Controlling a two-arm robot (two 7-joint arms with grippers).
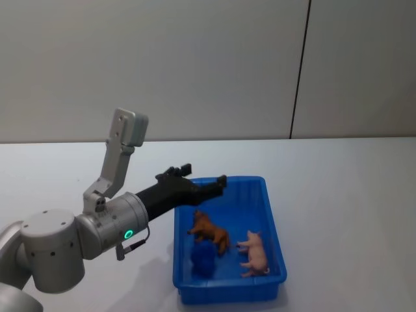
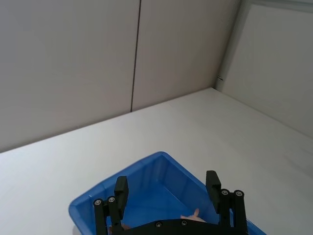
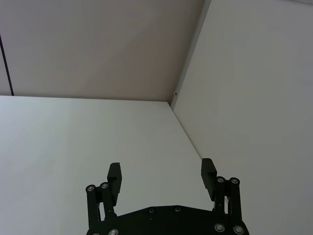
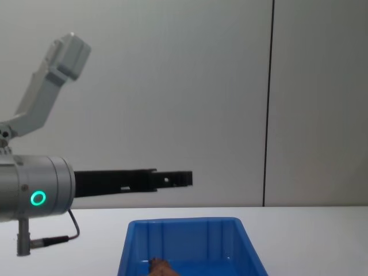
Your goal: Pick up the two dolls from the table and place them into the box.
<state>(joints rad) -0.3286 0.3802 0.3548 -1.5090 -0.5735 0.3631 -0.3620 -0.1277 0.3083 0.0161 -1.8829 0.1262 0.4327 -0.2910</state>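
The brown doll point(image 1: 209, 230) is a small reddish-brown animal with a rough, furry coat, standing on four legs near the middle of the box point(image 1: 273, 214) floor. The pink doll point(image 1: 255, 252) is a smooth pale pig shape, lying just beside it at about 4 o'clock from the brown one, the two close but apart. The box is a bright blue rectangular bin with a thick rim and ribbed inner walls, resting on the white table point(image 1: 351, 188); a darker blue patch sits on its floor at 6 o'clock from the brown doll. The left gripper point(image 1: 205, 181) reaches in from 9 o'clock and hangs above the box's far left rim, its black fingers point(image 2: 121, 188) spread wide apart and holding nothing; in the left wrist view the box point(image 2: 146, 171) lies below and between them, with a bit of the pink doll point(image 2: 191, 216) peeking out. The right gripper point(image 3: 161, 175) is over bare table near a wall corner, its fingers likewise spread and empty, touching nothing.
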